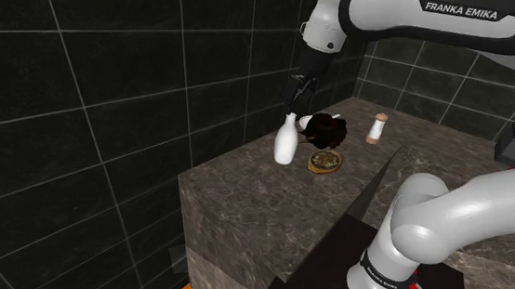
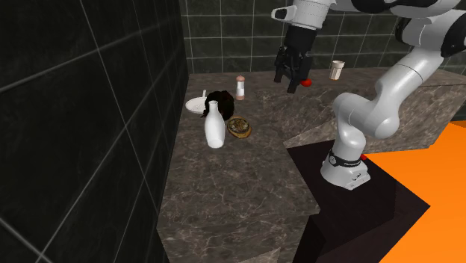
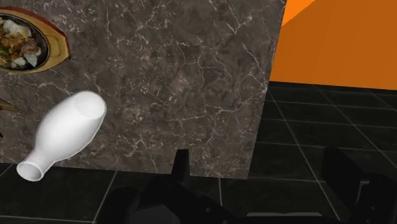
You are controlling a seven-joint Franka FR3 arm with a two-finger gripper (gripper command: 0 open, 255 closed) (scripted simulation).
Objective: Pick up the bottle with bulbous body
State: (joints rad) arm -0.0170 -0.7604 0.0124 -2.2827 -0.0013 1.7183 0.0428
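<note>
1. The white arm rises from its stand beside the dark marbled counter and reaches out over it.
2. The gripper hangs in the air above the counter. Its black fingers are spread well apart with nothing between them.
3. The white bottle, round-bellied with a narrow neck, stands upright on the counter, close to the edge that runs along the dark tiled wall. It is off to one side of the fingers, and they do not touch it.
4. Just beside the bottle, on its side away from the wall, sits a round dish of food with a brown rim.
5. Behind both, a dark bushy thing lies next to a white bowl at the wall edge. I cannot tell what it is.
6. Farther along the counter stands a small pale shaker, apart from the rest.
7. Near the counter's back edge stands a light cup.
</note>
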